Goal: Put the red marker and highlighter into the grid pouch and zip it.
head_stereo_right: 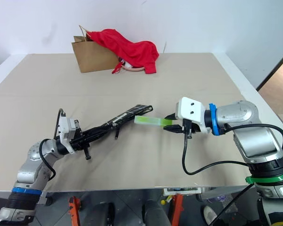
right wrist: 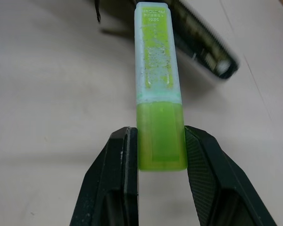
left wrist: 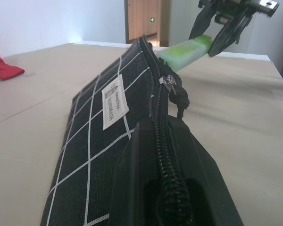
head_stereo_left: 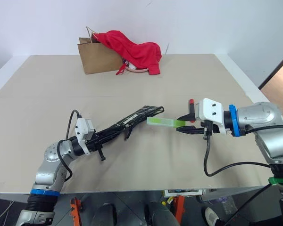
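My left gripper is shut on the near end of the grid pouch, a black fabric pouch with white grid lines. It holds the pouch off the table, slanting up toward the middle. The zipper slider sits on the top edge about midway along. My right gripper is shut on the lime-green end of the highlighter. The highlighter's pale body end points at the pouch's far end and almost touches it. A red tip of the red marker shows just behind my right gripper; the rest is partly hidden.
A brown paper bag stands at the back of the table with a red cloth draped over it. The beige table has bare room on both sides of the arms. A black cable hangs from my right wrist.
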`<control>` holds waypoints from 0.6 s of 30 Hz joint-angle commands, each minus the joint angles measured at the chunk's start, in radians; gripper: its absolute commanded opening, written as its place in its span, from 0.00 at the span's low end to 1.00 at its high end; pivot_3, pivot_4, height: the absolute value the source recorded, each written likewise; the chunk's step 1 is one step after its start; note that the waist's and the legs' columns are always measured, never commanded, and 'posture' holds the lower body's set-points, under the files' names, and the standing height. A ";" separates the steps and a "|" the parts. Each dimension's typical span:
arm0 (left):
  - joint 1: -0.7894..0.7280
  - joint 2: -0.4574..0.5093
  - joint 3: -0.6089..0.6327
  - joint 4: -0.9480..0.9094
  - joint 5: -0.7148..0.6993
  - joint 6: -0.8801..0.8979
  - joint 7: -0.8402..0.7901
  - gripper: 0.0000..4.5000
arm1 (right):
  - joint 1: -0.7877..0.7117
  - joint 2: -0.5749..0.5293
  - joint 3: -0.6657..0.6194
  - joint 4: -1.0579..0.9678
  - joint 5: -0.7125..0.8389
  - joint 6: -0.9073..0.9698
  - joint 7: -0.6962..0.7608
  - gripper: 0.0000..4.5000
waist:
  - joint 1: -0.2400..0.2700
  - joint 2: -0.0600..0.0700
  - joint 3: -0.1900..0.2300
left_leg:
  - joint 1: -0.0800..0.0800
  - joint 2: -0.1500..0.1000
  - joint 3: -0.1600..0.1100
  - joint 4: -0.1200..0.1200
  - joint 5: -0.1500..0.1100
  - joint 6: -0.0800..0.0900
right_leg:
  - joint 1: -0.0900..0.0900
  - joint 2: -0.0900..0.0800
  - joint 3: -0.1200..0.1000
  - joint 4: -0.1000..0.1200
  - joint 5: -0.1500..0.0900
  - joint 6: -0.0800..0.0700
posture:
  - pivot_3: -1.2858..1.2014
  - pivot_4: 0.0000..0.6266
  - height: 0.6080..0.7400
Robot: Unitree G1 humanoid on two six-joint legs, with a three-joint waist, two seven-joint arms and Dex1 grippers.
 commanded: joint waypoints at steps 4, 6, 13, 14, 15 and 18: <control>-0.004 0.012 0.006 -0.039 -0.005 -0.005 -0.004 0.00 | 0.000 -0.025 -0.057 -0.046 0.034 0.017 0.003 0.24 | 0.000 0.000 0.000 | 0.000 0.000 0.000 0.000 0.000 0.000 | 0.000 0.000 0.000 0.000 0.000 0.000 | 0.52 0.24 1.00; -0.005 0.012 0.005 -0.038 -0.005 -0.006 -0.004 0.00 | 0.000 -0.033 -0.037 -0.022 0.000 0.003 -0.002 0.24 | 0.000 0.000 0.000 | 0.000 0.000 0.000 0.000 0.000 0.000 | 0.000 0.000 0.000 0.000 0.000 0.000 | 0.52 0.24 1.00; -0.006 0.012 0.005 -0.043 -0.007 -0.005 -0.003 0.00 | -0.014 -0.023 0.004 0.040 -0.073 -0.034 -0.008 0.24 | 0.000 0.000 0.000 | 0.000 0.000 0.000 0.000 0.000 0.000 | 0.000 0.000 0.000 0.000 0.000 0.000 | 0.52 0.24 1.00; -0.006 0.011 0.005 -0.044 -0.007 -0.005 -0.002 0.00 | -0.017 -0.021 0.006 0.047 -0.077 -0.038 -0.008 0.24 | 0.000 0.000 0.000 | 0.000 0.000 0.000 0.000 0.000 0.000 | 0.000 0.000 0.000 0.000 0.000 0.000 | 0.52 0.24 1.00; -0.006 0.011 0.005 -0.045 -0.007 -0.005 -0.002 0.00 | -0.020 -0.020 0.008 0.052 -0.080 -0.041 -0.008 0.24 | 0.000 0.000 0.000 | 0.000 0.000 0.000 0.000 0.000 0.000 | 0.000 0.000 0.000 0.000 0.000 0.000 | 0.52 0.24 1.00; -0.006 0.012 0.004 -0.047 -0.007 -0.004 -0.002 0.00 | -0.028 -0.014 0.017 0.067 -0.087 -0.050 -0.007 0.24 | 0.000 0.000 0.000 | 0.000 0.000 0.000 0.000 0.000 0.000 | 0.000 0.000 0.000 0.000 0.000 0.000 | 0.52 0.24 1.00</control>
